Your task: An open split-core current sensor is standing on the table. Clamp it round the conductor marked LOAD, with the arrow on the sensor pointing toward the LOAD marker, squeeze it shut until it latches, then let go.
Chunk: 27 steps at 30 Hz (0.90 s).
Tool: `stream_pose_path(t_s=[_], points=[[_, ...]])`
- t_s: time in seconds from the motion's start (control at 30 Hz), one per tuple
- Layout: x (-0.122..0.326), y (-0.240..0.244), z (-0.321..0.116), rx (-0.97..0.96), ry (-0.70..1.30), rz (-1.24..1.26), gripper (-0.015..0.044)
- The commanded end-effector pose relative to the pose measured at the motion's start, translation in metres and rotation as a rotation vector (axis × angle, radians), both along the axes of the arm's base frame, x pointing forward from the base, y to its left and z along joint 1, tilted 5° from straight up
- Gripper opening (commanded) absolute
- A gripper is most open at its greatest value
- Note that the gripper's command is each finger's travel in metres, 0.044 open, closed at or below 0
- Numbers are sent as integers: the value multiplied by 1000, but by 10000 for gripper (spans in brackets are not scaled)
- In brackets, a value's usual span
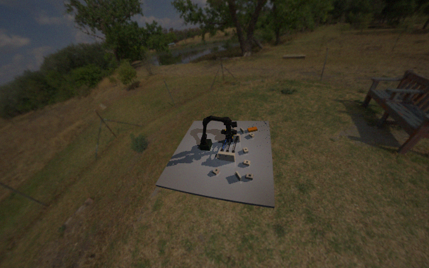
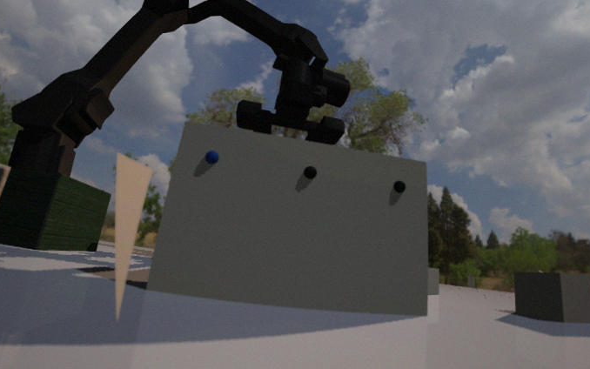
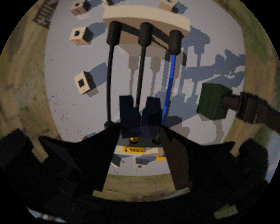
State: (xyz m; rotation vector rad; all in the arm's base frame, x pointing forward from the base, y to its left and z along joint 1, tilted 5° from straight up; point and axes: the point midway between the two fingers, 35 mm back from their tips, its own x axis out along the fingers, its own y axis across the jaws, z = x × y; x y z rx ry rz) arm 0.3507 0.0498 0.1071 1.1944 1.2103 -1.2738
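My gripper (image 1: 228, 137) (image 3: 140, 127) points down over the row of conductors, its fingers apart on a dark object, apparently the sensor (image 3: 127, 111). In the wrist view its two dark halves stand side by side at the middle black conductor (image 3: 142, 75); whether it encloses that conductor cannot be told. The arrow is not visible in the wrist view. A yellow band (image 3: 133, 139) and yellow label (image 3: 134, 149) are at the far end of the middle conductor. The blue conductor (image 3: 169, 90) and another black conductor (image 3: 110, 80) run on either side. The exterior view hides the fingertips behind the near panel (image 2: 288, 229) (image 1: 226, 156).
The grey table (image 1: 190, 182) also holds several pale blocks with dark holes, such as one block (image 1: 247, 162) and another (image 3: 83, 83). An orange block (image 1: 252, 129) lies at the back right. A pale wedge (image 2: 130, 206) and a block with a red arrow (image 2: 579, 298) flank the panel.
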Motion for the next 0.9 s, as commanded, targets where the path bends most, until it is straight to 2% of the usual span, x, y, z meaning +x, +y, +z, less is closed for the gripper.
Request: stream_pose_path(t_s=[0.0,0.87], points=[[3,-1,-3,-6,-1,-33,0],[2,-2,-45,-6,-1,-33,0]])
